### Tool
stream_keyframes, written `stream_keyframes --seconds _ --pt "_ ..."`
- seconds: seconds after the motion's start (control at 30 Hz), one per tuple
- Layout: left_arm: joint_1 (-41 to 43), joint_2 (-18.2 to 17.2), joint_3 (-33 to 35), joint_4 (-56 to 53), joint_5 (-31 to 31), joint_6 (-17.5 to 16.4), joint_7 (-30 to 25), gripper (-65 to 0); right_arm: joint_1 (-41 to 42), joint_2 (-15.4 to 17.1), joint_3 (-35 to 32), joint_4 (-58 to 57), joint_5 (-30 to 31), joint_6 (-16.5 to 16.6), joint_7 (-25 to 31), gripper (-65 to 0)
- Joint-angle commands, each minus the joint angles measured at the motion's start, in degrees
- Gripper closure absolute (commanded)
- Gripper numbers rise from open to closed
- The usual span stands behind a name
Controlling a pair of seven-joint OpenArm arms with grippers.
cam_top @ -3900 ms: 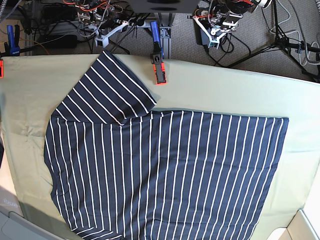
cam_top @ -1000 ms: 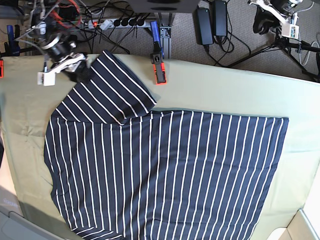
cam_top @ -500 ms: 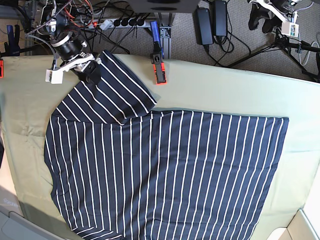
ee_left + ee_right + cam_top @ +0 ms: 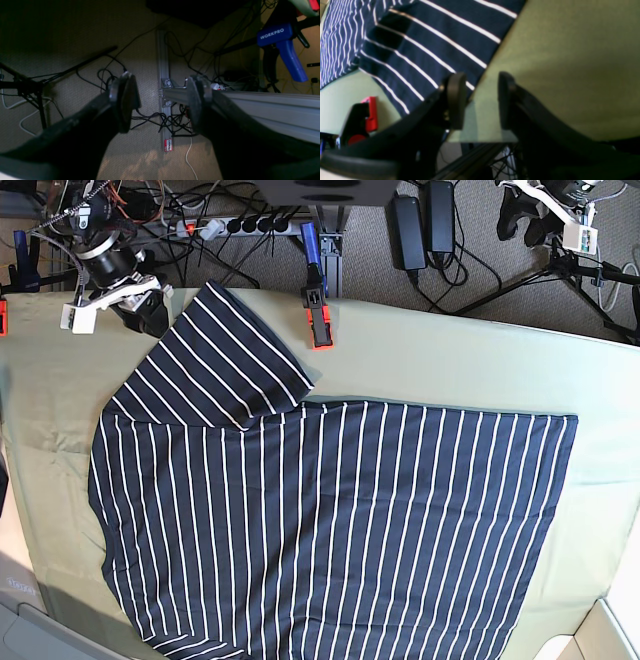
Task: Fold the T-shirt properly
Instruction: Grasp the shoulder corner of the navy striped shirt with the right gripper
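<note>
The navy T-shirt [image 4: 330,520] with thin white stripes lies flat on the olive cloth [image 4: 450,360]. One sleeve [image 4: 215,360] is spread toward the back left. My right gripper [image 4: 150,312] is open at the table's back edge, just left of that sleeve's tip. In the right wrist view the right gripper [image 4: 480,102] hovers over bare cloth [image 4: 557,62], with its left finger [image 4: 455,100] beside the sleeve's edge [image 4: 445,47]. It holds nothing. My left gripper [image 4: 520,218] is off the table at the back right. In the left wrist view the left gripper [image 4: 160,100] is open and empty over the floor.
A blue and orange clamp [image 4: 318,315] grips the table's back edge next to the sleeve; it also shows in the right wrist view [image 4: 368,115]. Another blue clamp [image 4: 24,265] is at the far left. Cables and stands cover the floor [image 4: 480,260] behind. A white bin [image 4: 612,632] sits at the front right.
Half a second ago my right gripper was over the sleeve's tip; it has since moved back to the left, off the sleeve. The shirt has not moved; my left arm moved up earlier.
</note>
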Motion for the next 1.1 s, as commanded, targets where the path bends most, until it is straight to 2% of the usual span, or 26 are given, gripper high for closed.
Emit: stream_keyframes --seconds 0.0,0.3,0.5,0.63,0.77,0.97,1.0,1.07 --pt "0.83 -0.37 -0.39 0.79 -0.59 -0.66 -0.87 -36.8 -0.07 0.28 0.26 0.68 0.72 0.11 0.98 -21.9" --pt "0.63 -1.29 -0.37 0.79 -0.59 -0.63 -0.87 -36.8 1.95 -1.88 -1.49 -2.29 0.7 0.11 2.38 -21.9" --pt "0.63 -1.31 -0.37 0.79 -0.57 -0.66 -0.85 -36.8 2.82 -1.9 -5.95 -3.02 -1.25 0.11 2.64 -21.9" --pt "0.63 -1.33 -0.37 0.79 -0.61 -0.66 -1.29 -36.8 3.17 -3.41 -7.91 -3.02 -1.57 0.11 2.82 -21.9" --pt "0.61 -1.29 -0.37 0.79 -1.09 -0.66 -1.31 -36.8 3.17 -5.35 -8.35 -3.04 -2.73 0.11 3.37 -21.9" --pt "0.63 -1.33 -0.39 0.79 -1.49 -0.63 -1.27 -36.8 3.15 -5.51 -8.35 -3.04 -3.06 0.11 4.63 -21.7" --pt "0.63 -1.42 -0.39 0.81 -1.81 -0.63 -1.25 -36.8 3.15 -5.51 -8.35 -3.04 -3.56 0.11 5.01 -20.1" --pt "0.61 -1.77 -0.57 1.4 -2.08 -0.63 -1.27 -36.8 3.17 -5.51 -8.35 -3.02 -6.16 0.11 5.9 -9.6"
